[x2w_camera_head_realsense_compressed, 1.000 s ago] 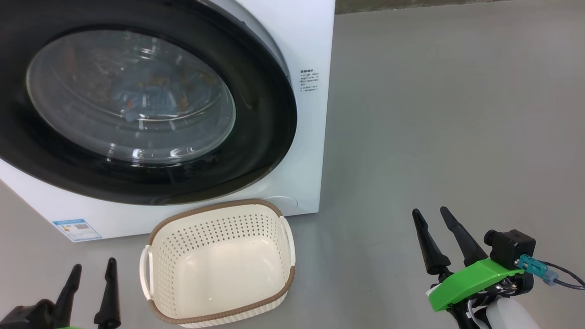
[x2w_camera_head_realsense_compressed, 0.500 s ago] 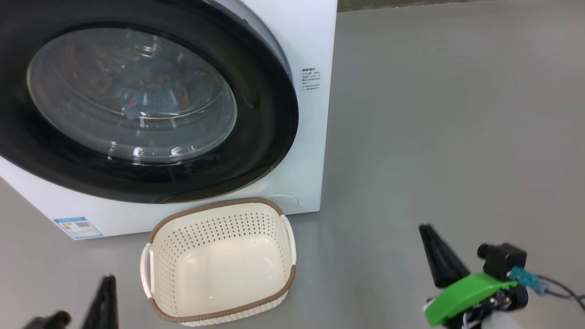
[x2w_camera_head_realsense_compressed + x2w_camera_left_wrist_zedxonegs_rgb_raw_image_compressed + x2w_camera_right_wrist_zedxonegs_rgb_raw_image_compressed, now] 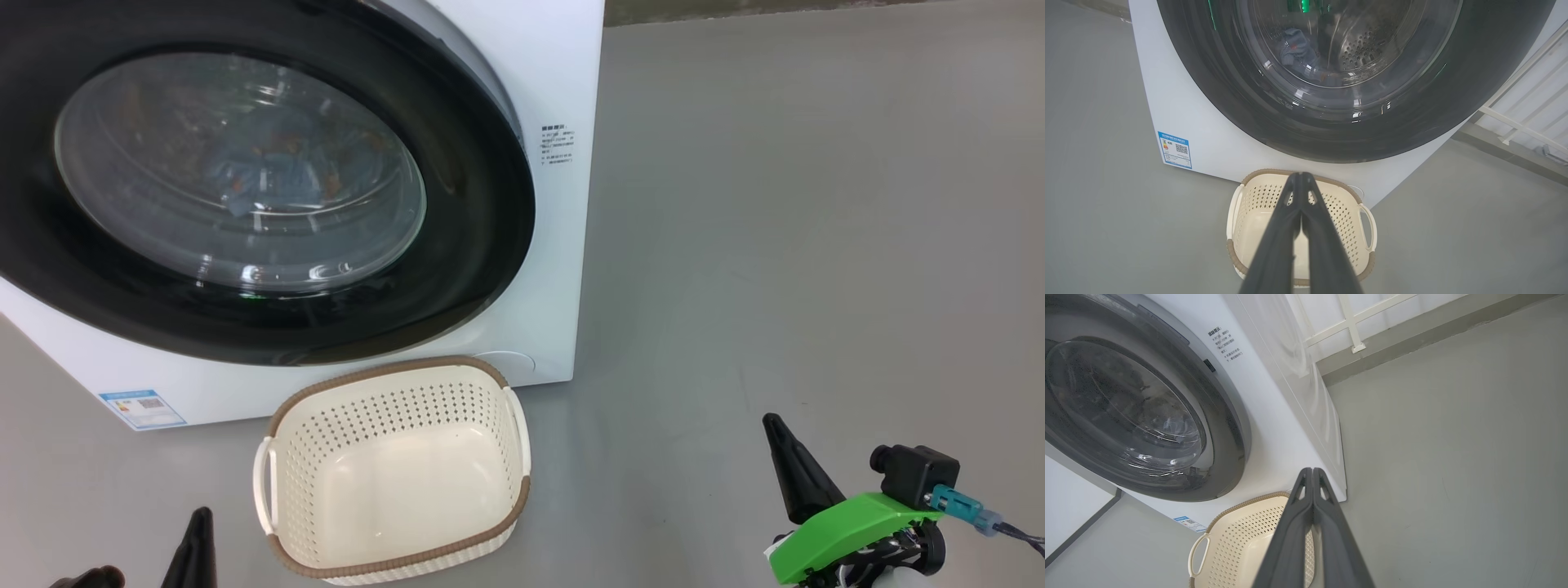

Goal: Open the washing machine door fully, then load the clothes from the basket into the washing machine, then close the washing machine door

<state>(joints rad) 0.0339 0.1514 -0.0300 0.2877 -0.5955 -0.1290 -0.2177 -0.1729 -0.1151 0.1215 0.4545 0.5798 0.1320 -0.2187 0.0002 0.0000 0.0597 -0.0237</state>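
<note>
Door: the washing machine door [image 3: 245,196] sat shut against the front of the washing machine [image 3: 563,269], in the upper left of the head view. No gap showed along its visible rim.
Load: the clothes [image 3: 261,167] lay inside the drum. They showed through the glass window as blue fabric with orange-brown marks.
Basket: the basket [image 3: 392,371] stood on the grey floor [image 3: 775,204] just in front of the machine, at the lower centre of the head view. Nothing lay in it.
Left gripper: the left gripper [image 3: 1300,176] had its two fingers pressed together with nothing between them. In the left wrist view they crossed in front of the basket.
Right gripper: the right gripper [image 3: 1311,471] had its fingers pressed together and carried nothing. It sat at the lower right of the head view, well apart from the machine.
Step in hand: judged to be the end of the task, since opening, loading and closing all appeared done.
Next move: judged to call for no further handling. Whether the latch had engaged could not be told, so a check of the door seating would be advisable, with both arms kept clear of the basket.
</note>
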